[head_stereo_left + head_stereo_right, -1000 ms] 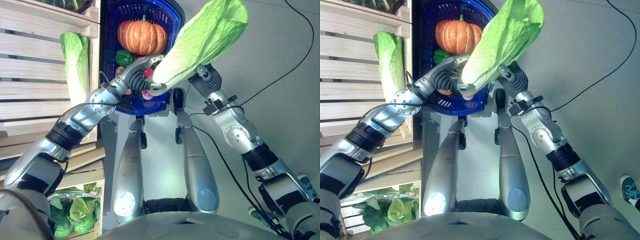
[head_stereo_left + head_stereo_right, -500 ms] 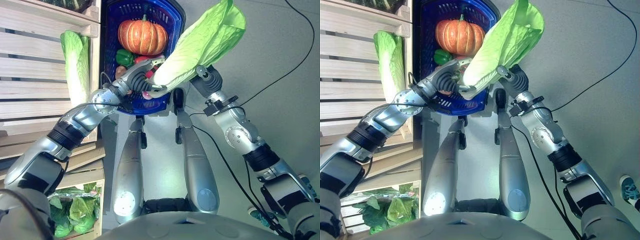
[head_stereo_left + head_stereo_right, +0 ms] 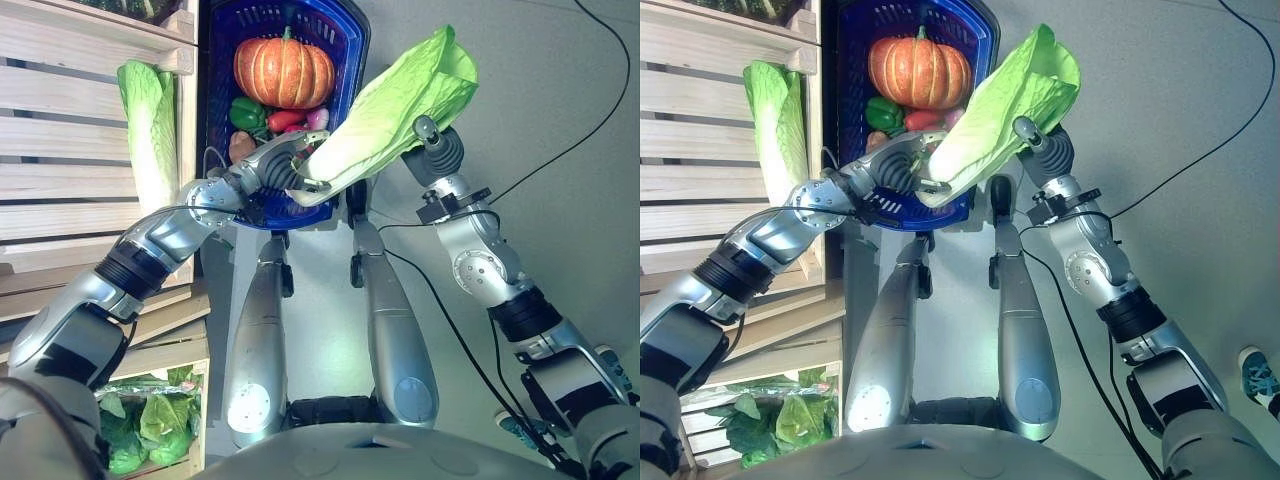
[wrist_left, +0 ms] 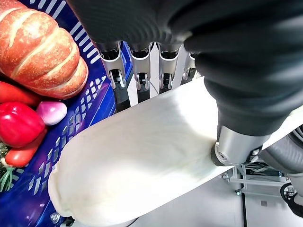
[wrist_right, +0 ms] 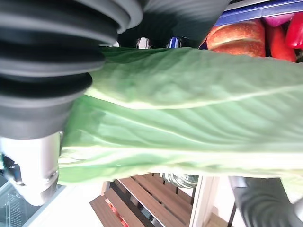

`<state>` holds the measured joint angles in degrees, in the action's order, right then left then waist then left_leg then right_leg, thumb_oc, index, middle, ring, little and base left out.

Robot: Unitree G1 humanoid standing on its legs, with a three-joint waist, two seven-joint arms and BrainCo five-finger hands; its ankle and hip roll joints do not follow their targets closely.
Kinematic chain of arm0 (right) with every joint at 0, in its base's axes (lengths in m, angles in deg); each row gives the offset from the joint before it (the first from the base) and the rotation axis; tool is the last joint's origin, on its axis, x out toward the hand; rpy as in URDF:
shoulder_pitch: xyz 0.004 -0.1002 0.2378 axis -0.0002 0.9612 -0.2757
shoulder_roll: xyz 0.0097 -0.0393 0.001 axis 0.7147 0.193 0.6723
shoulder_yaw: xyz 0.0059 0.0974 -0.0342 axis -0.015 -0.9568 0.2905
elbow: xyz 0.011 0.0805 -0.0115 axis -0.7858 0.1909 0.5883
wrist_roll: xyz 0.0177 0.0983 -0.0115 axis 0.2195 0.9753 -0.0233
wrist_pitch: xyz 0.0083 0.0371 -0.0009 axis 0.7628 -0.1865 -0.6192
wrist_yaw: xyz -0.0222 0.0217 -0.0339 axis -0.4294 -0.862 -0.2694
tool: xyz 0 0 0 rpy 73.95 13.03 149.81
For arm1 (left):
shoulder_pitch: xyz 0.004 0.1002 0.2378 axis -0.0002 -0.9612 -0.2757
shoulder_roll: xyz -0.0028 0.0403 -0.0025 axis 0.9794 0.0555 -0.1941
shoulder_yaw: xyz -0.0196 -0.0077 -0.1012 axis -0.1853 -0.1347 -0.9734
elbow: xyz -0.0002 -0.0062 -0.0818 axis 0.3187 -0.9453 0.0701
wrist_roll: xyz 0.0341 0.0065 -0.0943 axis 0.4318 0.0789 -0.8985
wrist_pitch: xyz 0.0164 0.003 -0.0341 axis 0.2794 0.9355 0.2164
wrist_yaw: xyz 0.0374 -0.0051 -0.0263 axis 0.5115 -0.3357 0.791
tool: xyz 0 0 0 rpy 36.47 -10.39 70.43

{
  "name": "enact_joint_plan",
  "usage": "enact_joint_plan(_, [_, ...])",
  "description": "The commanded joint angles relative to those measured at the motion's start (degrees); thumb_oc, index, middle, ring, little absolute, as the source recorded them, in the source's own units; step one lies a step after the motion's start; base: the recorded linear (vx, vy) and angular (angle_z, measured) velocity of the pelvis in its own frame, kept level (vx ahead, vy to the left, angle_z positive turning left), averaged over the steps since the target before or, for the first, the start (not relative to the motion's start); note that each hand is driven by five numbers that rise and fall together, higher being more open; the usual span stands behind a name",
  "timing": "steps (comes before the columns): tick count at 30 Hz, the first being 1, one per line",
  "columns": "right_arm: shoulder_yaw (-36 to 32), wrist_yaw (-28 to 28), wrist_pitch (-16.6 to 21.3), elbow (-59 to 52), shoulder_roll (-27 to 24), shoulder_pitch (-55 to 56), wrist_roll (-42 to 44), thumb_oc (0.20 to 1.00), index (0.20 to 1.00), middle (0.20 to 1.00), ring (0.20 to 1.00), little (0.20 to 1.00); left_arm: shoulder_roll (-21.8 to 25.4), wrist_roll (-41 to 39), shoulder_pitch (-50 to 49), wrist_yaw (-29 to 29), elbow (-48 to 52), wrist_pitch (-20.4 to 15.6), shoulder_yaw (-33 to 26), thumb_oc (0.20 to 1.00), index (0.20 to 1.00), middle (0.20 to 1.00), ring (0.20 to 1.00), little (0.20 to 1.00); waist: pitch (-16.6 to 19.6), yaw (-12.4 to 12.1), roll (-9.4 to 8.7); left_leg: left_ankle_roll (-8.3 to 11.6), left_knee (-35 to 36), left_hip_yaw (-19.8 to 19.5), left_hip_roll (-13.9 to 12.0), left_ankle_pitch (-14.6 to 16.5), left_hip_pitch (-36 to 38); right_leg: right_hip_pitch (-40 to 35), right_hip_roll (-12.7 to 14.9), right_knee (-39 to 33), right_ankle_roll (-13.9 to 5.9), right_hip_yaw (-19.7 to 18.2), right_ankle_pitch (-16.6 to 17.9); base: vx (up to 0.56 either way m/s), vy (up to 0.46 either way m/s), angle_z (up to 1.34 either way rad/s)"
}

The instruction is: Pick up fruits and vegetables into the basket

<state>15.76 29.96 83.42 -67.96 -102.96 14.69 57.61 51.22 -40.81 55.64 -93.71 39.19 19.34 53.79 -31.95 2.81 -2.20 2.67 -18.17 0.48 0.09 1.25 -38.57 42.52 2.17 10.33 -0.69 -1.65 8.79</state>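
Over one blue basket (image 3: 222,100), the left robot hand clasps one cabbage (image 3: 395,110), the right still open around it.

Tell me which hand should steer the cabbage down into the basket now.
Right, probably. The left hand is curled round the white stem end of the cabbage, right at the blue basket rim. The right hand is closing round the leafy end, out past the basket.

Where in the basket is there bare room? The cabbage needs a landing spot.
Bare blue floor shows in the basket at its near end, under the left hand holding the cabbage. The pumpkin fills the far end; peppers crowd the middle.
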Motion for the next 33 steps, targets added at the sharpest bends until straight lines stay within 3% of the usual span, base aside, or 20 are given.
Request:
enact_joint_plan(1, [-0.63,-4.21,3.44,-9.14,0.56,-0.57,1.5,0.2,0.2,0.2,0.2,0.2,0.8,2.19,-1.4,-2.94,5.35,-1.53,0.75,0.2,0.2,0.2,0.2,0.2,2.15,0.64,2.44,0.03,7.36,0.23,1.37,-4.6,0.1,-3.3,-1.51,4.64,-4.25,4.61,-7.43,0.0,0.0,0.0])
enact_joint_plan(11, [1.65,-7.06,1.22,-10.65,1.07,-0.83,2.51,0.2,0.2,0.2,0.2,0.2,0.04,2.88,-1.48,-3.79,6.0,-0.93,1.5,0.2,0.2,0.2,0.2,0.2,2.15,0.42,2.5,-0.03,7.24,0.06,1.49,-4.22,0.3,-3.43,-1.34,4.8,-4.37,4.86,-7.78,0.0,0.0,0.0])
enact_joint_plan(16, [2.82,-7.5,1.11,-10.55,1.59,-0.85,2.9,0.2,0.2,0.2,0.2,0.2,-0.43,3.58,-1.99,-1.4,5.85,-0.88,1.56,0.2,0.2,0.2,0.2,0.2,2.15,0.26,2.44,0.02,7.23,0.05,1.48,-4.2,0.35,-3.59,-1.33,4.72,-4.38,4.93,-7.83,0.0,0.0,0.0])
enact_joint_plan(17, [2.98,-7.44,1.21,-10.51,1.64,-0.9,2.89,0.2,0.2,0.2,0.2,0.2,-0.51,3.69,-2.02,-0.31,5.8,-0.74,1.52,0.231,0.231,0.231,0.231,0.231,2.15,0.23,2.44,0.0,7.23,0.0,1.51,-4.23,0.32,-3.56,-1.35,4.75,-4.37,4.94,-7.83,0.0,0.0,0.0])
enact_joint_plan(19, [3.34,-7.14,1.61,-10.41,1.78,-0.93,2.76,0.2,0.2,0.2,0.2,0.2,-0.86,2.11,-2.49,2.77,5.51,-0.82,1.12,0.639,0.639,0.639,0.639,0.639,2.15,0.09,2.43,0.01,7.24,-0.12,1.53,-4.25,0.37,-3.66,-1.35,4.75,-4.35,4.97,-7.88,0.0,0.0,0.0])
enact_joint_plan(20, [3.48,-6.79,1.86,-10.49,2.03,-0.83,2.44,0.2,0.2,0.2,0.2,0.2,-1.44,-1.18,-3.12,5.02,5.36,-0.33,0.26,1.0,1.0,1.0,1.0,1.0,2.15,0.0,2.41,-0.01,7.26,-0.17,1.56,-4.28,0.36,-3.65,-1.37,4.74,-4.32,4.97,-7.88,0.0,0.0,0.0])
enact_joint_plan(23, [3.44,-6.93,2.77,-9.71,2.83,-0.36,1.53,0.2,0.2,0.2,0.2,0.2,-3.61,-6.53,-5.69,10.74,3.59,-2.82,-2.48,1.0,1.0,1.0,1.0,1.0,2.15,-0.26,2.33,-0.11,7.3,-0.39,1.7,-4.32,0.39,-3.67,-1.44,4.75,-4.32,5.01,-7.92,0.0,0.0,0.0])
enact_joint_plan(25, [2.89,-6.9,3.26,-8.88,4.28,0.17,0.19,0.2,0.2,0.2,0.2,0.2,-6.4,-10.64,-8.58,15.96,2.05,-6.45,-6.59,1.0,1.0,1.0,1.0,1.0,2.15,-0.63,2.17,-0.15,7.28,-0.6,1.82,-4.36,0.45,-3.68,-1.57,4.92,-4.27,5.09,-7.98,0.0,-0.034,0.01])
enact_joint_plan(30, [0.66,-6.52,2.15,-8.02,6.98,0.52,-1.7,0.2,0.2,0.2,0.2,0.2,-11.88,-17.45,-12.3,22.28,-0.55,-11.83,-15.13,1.0,1.0,1.0,1.0,1.0,2.15,-1.14,1.9,-0.16,7.22,-1.09,2.1,-4.27,0.78,-4.05,-1.85,5.32,-4.02,5.17,-8.5,0.0,-0.014,0.01])
enact_joint_plan(32, [0.63,-6.49,2.14,-8.01,7.08,0.57,-1.77,0.2,0.2,0.2,0.2,0.2,-12.08,-17.59,-12.44,22.44,-0.63,-11.98,-15.43,1.0,1.0,1.0,1.0,1.0,2.15,-1.14,1.9,-0.17,7.21,-1.12,2.12,-4.27,0.81,-4.07,-1.86,5.35,-4.0,5.18,-8.52,0.0,-0.007,0.02])
enact_joint_plan(33, [-1.05,-5.9,0.72,-8.47,8.39,1.16,-3.07,0.2,0.2,0.2,0.2,0.2,-14.42,-19.54,-13.79,25.19,-0.34,-12.32,-19.86,1.0,1.0,1.0,1.0,1.0,2.15,-1.24,1.81,-0.13,7.18,-1.39,2.31,-4.21,1.15,-4.44,-2.03,5.54,-3.75,5.22,-8.84,0.01,-0.024,0.04])
